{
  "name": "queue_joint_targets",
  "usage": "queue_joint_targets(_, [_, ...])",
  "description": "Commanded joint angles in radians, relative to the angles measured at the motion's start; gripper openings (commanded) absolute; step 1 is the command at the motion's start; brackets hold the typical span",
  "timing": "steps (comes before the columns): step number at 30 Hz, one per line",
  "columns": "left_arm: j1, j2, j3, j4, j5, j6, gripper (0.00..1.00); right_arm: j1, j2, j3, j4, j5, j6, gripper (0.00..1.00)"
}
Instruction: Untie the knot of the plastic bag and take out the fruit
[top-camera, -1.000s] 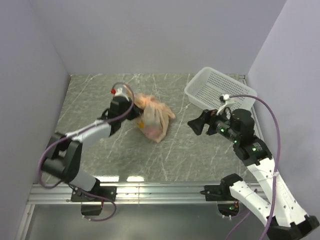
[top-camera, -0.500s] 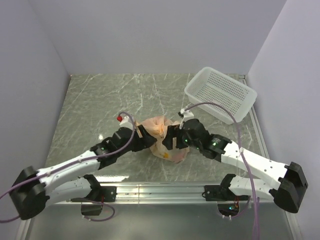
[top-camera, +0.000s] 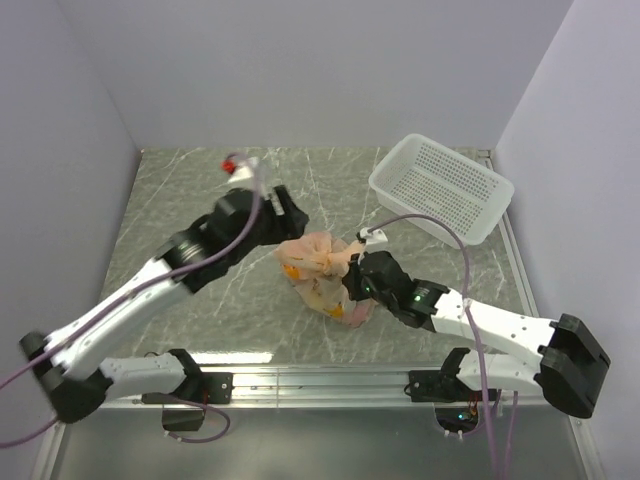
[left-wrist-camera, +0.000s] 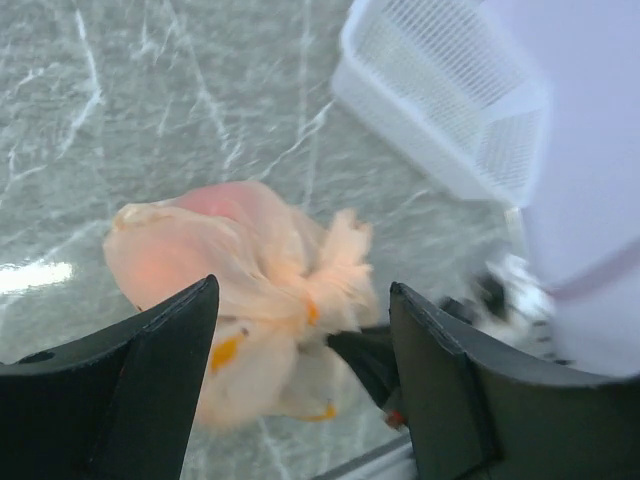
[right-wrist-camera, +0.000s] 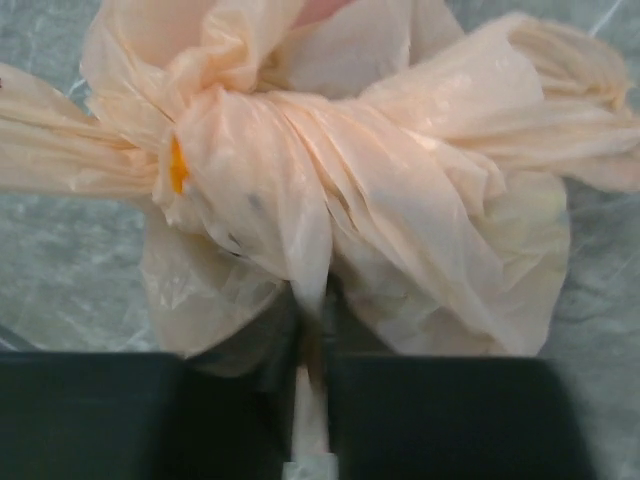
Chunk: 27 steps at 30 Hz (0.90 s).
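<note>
On the grey-green marbled tabletop (top-camera: 190, 190) the thin, crinkly, translucent peach-orange plastic bag (top-camera: 318, 268) lies near the middle, with the white perforated plastic basket (top-camera: 441, 187) well apart at its 2 o'clock. The left gripper (left-wrist-camera: 303, 292) hangs above the bag at about its 10 o'clock in the top view. Its two dark fingers (left-wrist-camera: 150, 380) are spread wide and touch nothing. The right gripper (right-wrist-camera: 310, 345) is at the bag's 4 o'clock edge, its fingers pressed together on a fold of the thin plastic. In the right wrist view this pinched fold hangs at 6 o'clock from the knot (right-wrist-camera: 215, 115), a bunched lump with the twisted handle ends running out to 9 and 3 o'clock. The knot is still tied, and we cannot make out the fruit through the plastic.
</note>
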<state>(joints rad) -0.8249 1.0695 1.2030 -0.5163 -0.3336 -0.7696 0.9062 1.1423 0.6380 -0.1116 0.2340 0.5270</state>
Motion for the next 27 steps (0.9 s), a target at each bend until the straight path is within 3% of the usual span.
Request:
queue_joint_targets(1, [0.023,0.205,0.093,-0.061,0.045,0.104,0.74,0.020,-0.059,-0.079,0.026,0.053,-0.071,0.00])
queue_joint_targets(7, [0.036,0.474,0.170,-0.068,0.201,0.073,0.71,0.057,-0.108,-0.149,0.087,0.105,-0.150,0.00])
queue_joint_targets(17, [0.036,0.515,0.014,0.119,0.364,-0.077,0.61,0.164,-0.023,-0.126,0.099,0.238,-0.191,0.00])
queue_joint_targets(19, [0.036,0.517,-0.025,0.142,0.375,-0.092,0.46,0.200,-0.003,-0.103,0.089,0.269,-0.196,0.00])
queue_joint_targets(20, [0.036,0.518,-0.039,0.165,0.380,-0.102,0.29,0.207,0.013,-0.097,0.084,0.296,-0.199,0.00])
queue_joint_targets(22, [0.036,0.512,-0.072,0.182,0.360,-0.106,0.03,0.220,0.027,-0.080,0.070,0.314,-0.194,0.00])
queue_joint_targets(27, [0.139,0.413,-0.124,0.199,0.260,-0.102,0.00,0.221,-0.001,-0.078,0.027,0.364,-0.135,0.00])
